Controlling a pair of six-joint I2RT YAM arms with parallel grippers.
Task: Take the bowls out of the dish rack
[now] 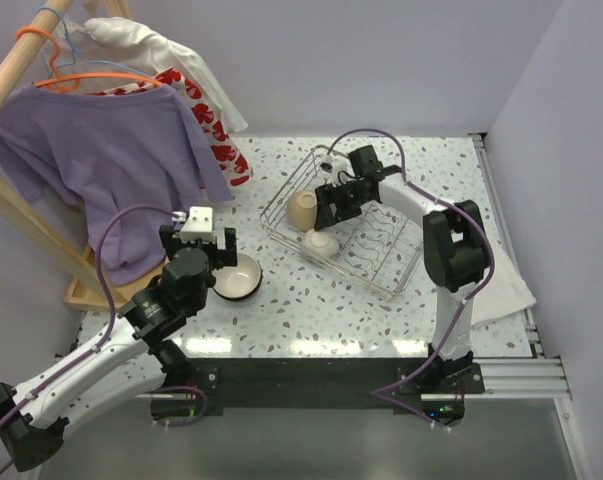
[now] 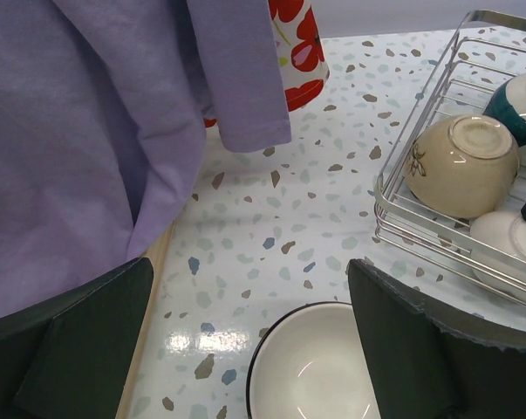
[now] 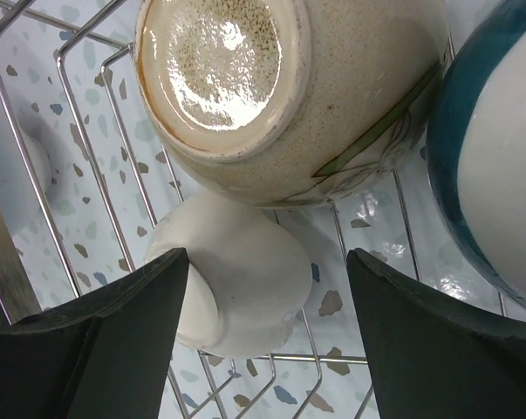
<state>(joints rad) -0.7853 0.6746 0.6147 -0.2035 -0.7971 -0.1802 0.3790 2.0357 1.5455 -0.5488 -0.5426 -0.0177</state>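
The dish rack (image 1: 396, 283) sits on the speckled desk (image 1: 311, 320) toward 2 o'clock in the top view. Three bowls show inside it.

- The tan bowl (image 3: 332, 113) is tipped over with its foot ring showing, near the rack's 10 o'clock corner.
- The white bowl (image 3: 245, 288) lies on its side at 5 o'clock of the tan one. The two look to be touching.
- The teal-and-white bowl (image 3: 485, 166) stands just beside the tan bowl, at its 3 o'clock in the right wrist view.

A fourth bowl, the dark-rimmed bowl (image 2: 315, 371), is out of the rack. It rests upright on the desk at 8 o'clock of the rack, close to it but apart, with its pale inside facing up.

The right gripper (image 3: 267, 262) is down inside the rack and released. Its jaws are spread to either side of the white bowl, and there is a clear gap at the 3 o'clock finger. Whether the other finger touches the bowl I cannot tell.

The left gripper (image 2: 249, 288) is also released, with its jaws wide and nothing held. It hovers over the dark-rimmed bowl's 12 o'clock edge.

A purple shirt (image 1: 101, 150) hangs at 10 o'clock of the desk, with a red-flowered cloth (image 1: 216, 135) behind it. A white towel (image 1: 501, 290) lies at 4 o'clock of the rack.
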